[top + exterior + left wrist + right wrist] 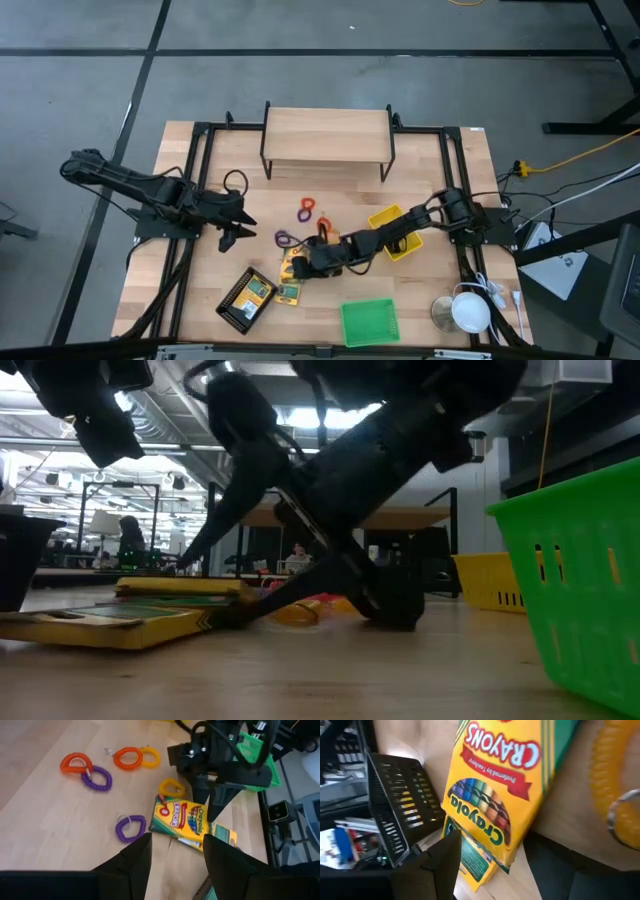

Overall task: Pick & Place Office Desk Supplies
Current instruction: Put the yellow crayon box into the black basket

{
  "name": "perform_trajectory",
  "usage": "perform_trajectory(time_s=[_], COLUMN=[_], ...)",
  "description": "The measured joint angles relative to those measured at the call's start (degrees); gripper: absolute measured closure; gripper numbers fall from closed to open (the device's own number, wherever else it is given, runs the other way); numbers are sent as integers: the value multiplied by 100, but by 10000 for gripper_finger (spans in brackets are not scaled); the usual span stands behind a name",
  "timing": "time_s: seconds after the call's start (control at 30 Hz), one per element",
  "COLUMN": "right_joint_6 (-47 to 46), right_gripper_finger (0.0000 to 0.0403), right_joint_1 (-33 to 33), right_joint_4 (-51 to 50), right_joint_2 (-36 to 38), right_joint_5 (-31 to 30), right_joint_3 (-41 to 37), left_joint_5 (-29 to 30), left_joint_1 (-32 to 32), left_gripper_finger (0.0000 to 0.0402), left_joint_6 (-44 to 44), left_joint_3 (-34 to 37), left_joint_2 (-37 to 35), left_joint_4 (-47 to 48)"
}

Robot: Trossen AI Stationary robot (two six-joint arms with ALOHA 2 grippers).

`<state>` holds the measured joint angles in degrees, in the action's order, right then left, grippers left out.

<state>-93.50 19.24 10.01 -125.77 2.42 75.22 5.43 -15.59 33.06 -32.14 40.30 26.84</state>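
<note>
Right end effector [298, 264] is lowered to the wooden surface [420, 290] at the crayon boxes, its two dark fingers spread on either side of the upper box; no grip on it is visible. Two flat yellow printed cardboard crayon boxes [180, 819] lie overlapped near the middle front of the surface, the upper one angled across the lower. A yellow coiled ring [171, 787] lies just beside them. Purple coiled rings [130, 828] and orange coiled rings [127, 758] are scattered farther back, some linked in pairs. Left end effector [238, 226] hovers well apart to the left, fingers spread and empty. A black mesh tray [246, 298] rests just beside the boxes; a green slotted plastic bin [369, 322] and a yellow bin [396, 232] stand nearby.
</note>
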Motion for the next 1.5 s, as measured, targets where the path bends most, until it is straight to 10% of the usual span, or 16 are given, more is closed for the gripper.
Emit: perform_trajectory(time_s=[0.2,0.5,1.1,1.5], right_joint_6=[112,-41,438,944], right_gripper_finger=[215,387,393,393], right_joint_1=[-77,-87,-101,-115], right_joint_4=[-517,-450,-486,-266], right_joint_2=[-34,-34,1177,1335], right_joint_5=[-3,-136,-1148,-1562], right_joint_3=[287,284,273,276], left_joint_5=[5,7,110,161], left_joint_1=[0,0,0,611], left_gripper_finger=[229,229,229,203], left_joint_6=[18,-44,-26,2815], left_joint_3=[0,0,0,0], left_joint_2=[-169,-184,-184,-184], left_joint_4=[47,45,-331,-1426])
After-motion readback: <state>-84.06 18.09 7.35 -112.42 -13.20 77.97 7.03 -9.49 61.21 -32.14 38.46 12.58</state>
